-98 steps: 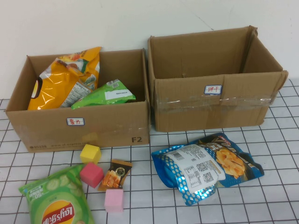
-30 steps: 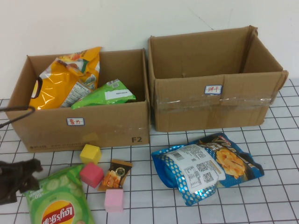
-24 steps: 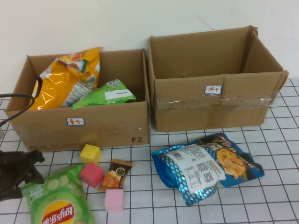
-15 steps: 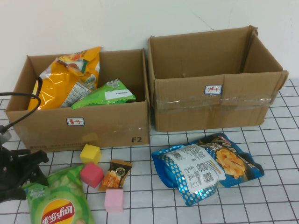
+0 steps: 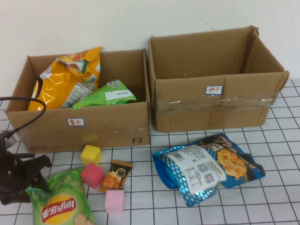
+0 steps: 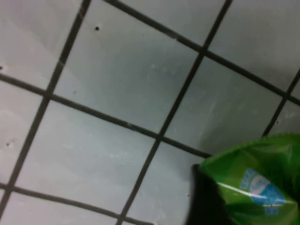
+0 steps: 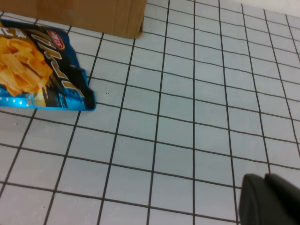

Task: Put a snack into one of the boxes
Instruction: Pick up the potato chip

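Left claw: mine, at the near left edge of the tabletop, closing on the top corner of the green chip bag.
Right claw: mine too, fingers together, holding nothing, parked over bare grid near the right side; only its own wrist view shows it.
Green chip bag: near left, its far end tilted up at my claw, the rest resting on the tabletop; in the left wrist view its green corner sits just at my fingers.
Left box: far left, already holding an orange bag and a small green bag.
Right box: far right; I see nothing inside.
Progress: I judge the grasp not yet made, the carry not begun.
Left to do: finish the grasp, lift the bag clear, bring it over a box, let go.
Untouched: blue bag near the right box, small orange packet, three blocks.
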Robot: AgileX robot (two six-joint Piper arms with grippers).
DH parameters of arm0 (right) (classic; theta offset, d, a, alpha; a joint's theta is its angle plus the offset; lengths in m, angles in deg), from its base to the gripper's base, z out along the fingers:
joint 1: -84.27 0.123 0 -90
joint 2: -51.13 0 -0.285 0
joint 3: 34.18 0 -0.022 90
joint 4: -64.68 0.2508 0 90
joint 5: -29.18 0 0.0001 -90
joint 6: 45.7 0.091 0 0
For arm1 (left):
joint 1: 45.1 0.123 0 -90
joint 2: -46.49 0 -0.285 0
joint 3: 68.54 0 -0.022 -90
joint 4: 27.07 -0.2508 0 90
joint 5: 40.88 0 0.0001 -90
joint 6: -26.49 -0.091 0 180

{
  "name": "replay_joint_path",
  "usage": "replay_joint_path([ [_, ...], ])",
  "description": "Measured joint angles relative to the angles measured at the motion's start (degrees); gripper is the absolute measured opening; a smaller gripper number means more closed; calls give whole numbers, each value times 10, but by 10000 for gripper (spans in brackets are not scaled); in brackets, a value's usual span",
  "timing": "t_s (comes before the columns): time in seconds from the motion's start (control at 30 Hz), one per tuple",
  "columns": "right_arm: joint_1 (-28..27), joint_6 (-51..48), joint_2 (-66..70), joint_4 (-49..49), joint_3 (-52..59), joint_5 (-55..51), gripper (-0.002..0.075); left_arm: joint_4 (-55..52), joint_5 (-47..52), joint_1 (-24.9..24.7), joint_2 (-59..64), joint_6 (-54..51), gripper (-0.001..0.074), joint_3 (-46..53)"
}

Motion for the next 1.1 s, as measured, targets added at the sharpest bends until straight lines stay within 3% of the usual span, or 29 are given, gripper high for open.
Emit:
replay_joint_path([
  [0.07,0,0,0,0,0,0,-1,6,-2,0,0,-7,310,0],
  [0.1,0,0,0,0,0,0,-1,11,-2,0,0,-14,232,0],
  [0.2,0,0,0,1,0,0,-1,18,-2,0,0,-21,92,0],
  [0.3,0,0,0,1,0,0,-1,22,0,0,0,-29,39,0],
  [1.1,0,0,0,3,1,8,-1,190,103,0,-135,-234,20,1],
])
